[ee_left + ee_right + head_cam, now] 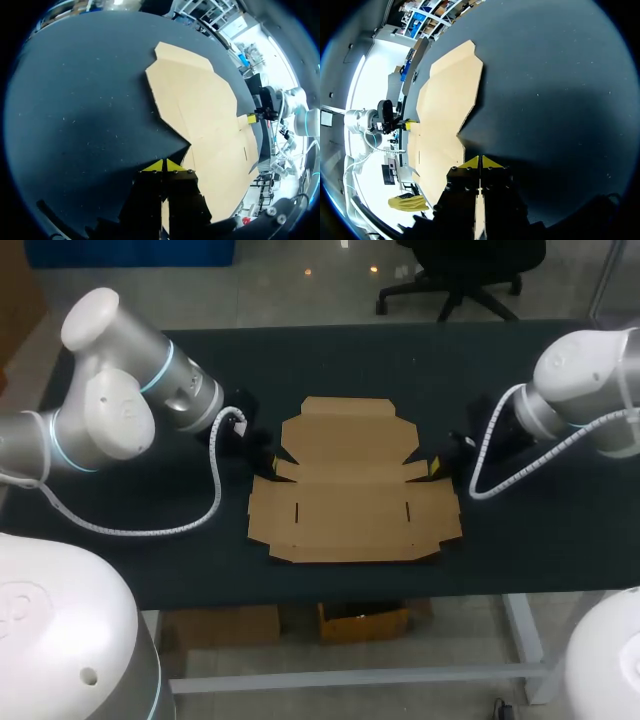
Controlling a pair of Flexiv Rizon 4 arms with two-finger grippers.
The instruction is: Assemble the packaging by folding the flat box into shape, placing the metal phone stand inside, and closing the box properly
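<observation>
So the flat box (355,495) is lying fully unfolded in the middle of the dark tabletop (400,360), pressed flat with every panel down. No sign of the metal phone stand in any view.

The left gripper (162,166) sits right at the box's left side, just by the notch where the edge cuts inward. The right gripper (480,162) mirrors it on the other side. Both have their fingers pinched together, yellow tips meeting, with nothing held between them as far as I can see.

Handling-wise, I'd guess this is thin corrugated card. That makes it super light, stiff across the panels and bendy only along the creases. It'll probably skate on the tabletop if it's pushed from one side only, so working both sides at once makes sense. The hard part is that there's no raised edge to pinch. I'd slip a tip under a side edge near the notch, lift, then grip the flap close to its fold line.
</observation>
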